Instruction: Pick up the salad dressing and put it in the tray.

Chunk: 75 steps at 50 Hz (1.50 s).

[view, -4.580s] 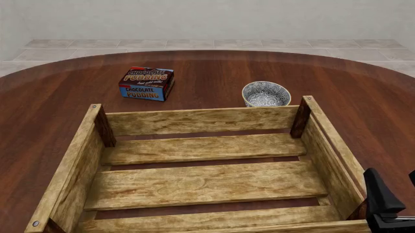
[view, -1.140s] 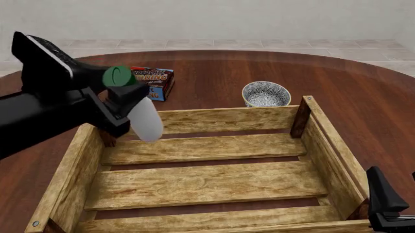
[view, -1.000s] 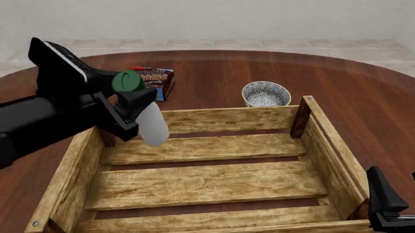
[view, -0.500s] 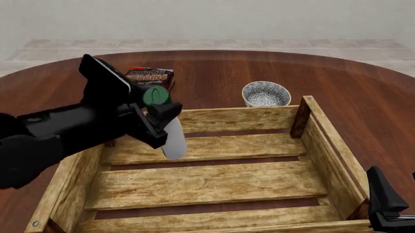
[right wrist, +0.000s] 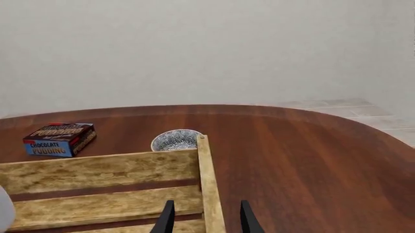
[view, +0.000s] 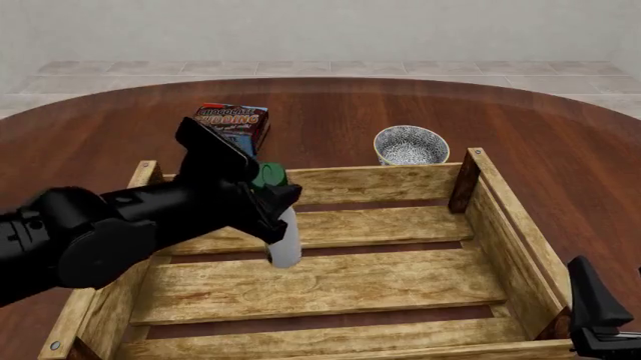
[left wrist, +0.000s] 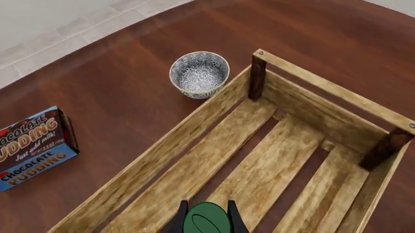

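The salad dressing [view: 284, 238], a white bottle with a dark green cap [left wrist: 207, 221], hangs slightly tilted inside the tray [view: 361, 182], over the slats near its far left corner. My left gripper [view: 269, 196] is shut on the bottle's neck, its fingers [left wrist: 179, 219] hugging the cap. Whether the bottle's base touches the slats I cannot tell. A white sliver of the salad dressing [right wrist: 4, 209] shows at the edge of the right wrist view. My right gripper [right wrist: 206, 221] stands open and holds nothing, above the tray's [right wrist: 97, 171] near right corner [view: 561, 324].
A blue-red chocolate pudding box [view: 233, 124] lies on the round wooden table beyond the tray's far left corner. A small white patterned bowl [view: 410, 145] stands just behind the far wall, towards the right. The left arm's black bulk [view: 90, 240] covers the tray's left wall.
My left arm has carried the bottle rightward and down, from above the tray's far left corner to inside it. The right gripper has not moved.
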### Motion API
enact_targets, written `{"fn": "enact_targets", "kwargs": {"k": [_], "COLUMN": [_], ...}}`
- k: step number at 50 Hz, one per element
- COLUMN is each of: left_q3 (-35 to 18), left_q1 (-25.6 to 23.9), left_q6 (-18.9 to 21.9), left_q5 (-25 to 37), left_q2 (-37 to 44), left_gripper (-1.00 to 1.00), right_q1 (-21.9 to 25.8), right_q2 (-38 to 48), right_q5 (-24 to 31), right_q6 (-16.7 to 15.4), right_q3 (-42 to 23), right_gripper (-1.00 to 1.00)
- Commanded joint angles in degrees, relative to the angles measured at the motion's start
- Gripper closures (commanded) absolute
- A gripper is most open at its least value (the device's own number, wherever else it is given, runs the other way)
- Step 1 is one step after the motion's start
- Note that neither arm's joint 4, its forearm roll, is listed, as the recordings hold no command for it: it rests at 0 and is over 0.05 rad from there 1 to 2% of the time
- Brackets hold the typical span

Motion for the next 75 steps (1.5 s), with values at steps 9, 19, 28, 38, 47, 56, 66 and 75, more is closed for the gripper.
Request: {"fn": "enact_targets", "kwargs": {"k": [9, 19, 28, 38, 47, 56, 66, 75], "left_q3": [0.3, 1.1, 1.6, 2.0, 2.5, 2.8, 3.6, 4.5], "left_q1": [0.2, 0.8, 0.9, 0.8, 1.0, 0.8, 0.8, 0.8], "left_q6": [-2.4, -2.0, -2.8, -3.4, -3.7, -3.8, -4.1, -4.0], "left_q5": [-2.3, -3.9, -4.7, -5.3, -6.2, -7.0, -7.9, -8.9], "left_q2": [4.0, 5.5, 6.7, 7.5, 8.3, 8.9, 9.5, 9.9], "left_gripper": [1.0, 1.0, 1.0, 1.0, 1.0, 1.0, 1.0, 1.0], "right_q1": [-0.4, -0.6, -0.7, -0.9, -0.9, -0.9, -1.0, -0.9], "right_q2": [0.0, 0.0, 0.0, 0.0, 0.0, 0.0, 0.0, 0.0], "right_q5": [-0.1, -0.3, -0.4, -0.2, -0.4, -0.4, -0.5, -0.5], "right_q6": [0.3, 0.6, 0.8, 0.9, 1.0, 1.1, 1.1, 0.9], "right_q3": [0.0, 0.1, 0.1, -0.2, 0.1, 0.1, 0.2, 0.1], "right_gripper": [-1.0, -1.0, -1.0, -1.0, -1.0, -1.0, -1.0, -1.0]}}
